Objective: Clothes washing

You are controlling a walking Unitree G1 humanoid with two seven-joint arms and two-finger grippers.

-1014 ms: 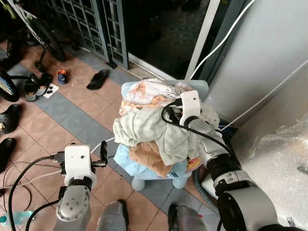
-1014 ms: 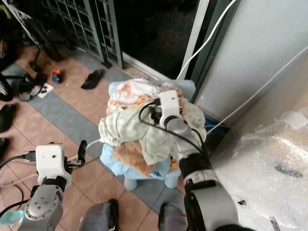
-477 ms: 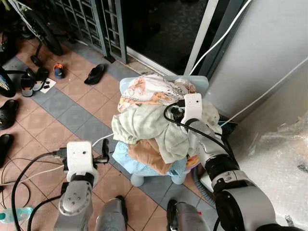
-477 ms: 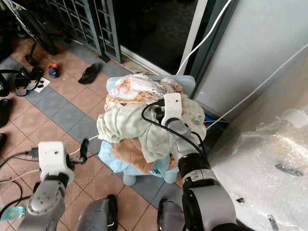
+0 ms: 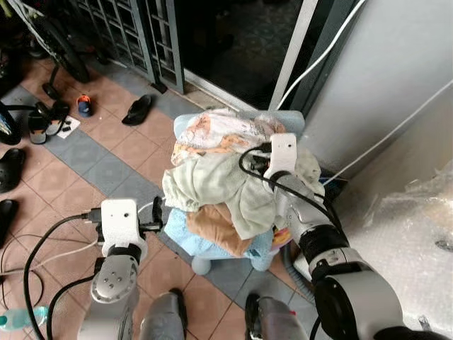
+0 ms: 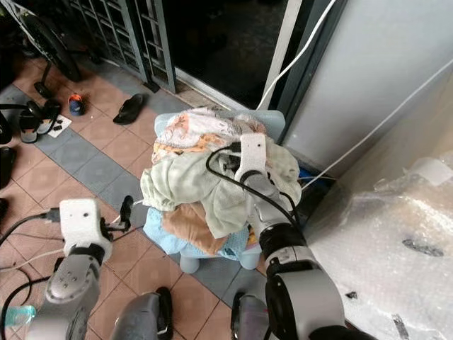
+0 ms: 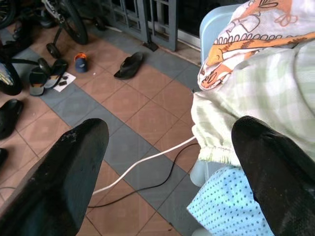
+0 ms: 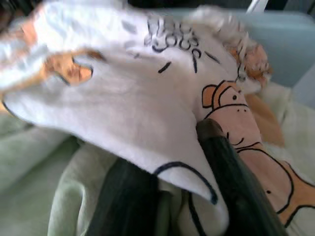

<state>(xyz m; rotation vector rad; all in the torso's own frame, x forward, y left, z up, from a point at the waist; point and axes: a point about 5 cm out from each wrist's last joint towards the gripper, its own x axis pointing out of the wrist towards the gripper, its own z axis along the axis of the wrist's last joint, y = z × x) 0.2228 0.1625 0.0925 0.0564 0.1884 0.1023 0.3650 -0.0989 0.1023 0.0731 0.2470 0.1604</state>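
Clothes [image 5: 226, 191] are heaped on the blue chair [image 5: 294, 126] by the door. Right end effector [image 8: 189, 182] is buried in the top of the pile, fingers pinching the cartoon-print cloth [image 8: 113, 98]. Left end effector [image 7: 167, 167] hangs open just beside the heap, clearly the one nearer the camera.

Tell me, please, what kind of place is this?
Probably a tiled porch or entry area of a home. Sandals lie on the tiled floor by a metal grille gate, and a pile of clothes sits on a pale blue plastic chair beside the doorway.
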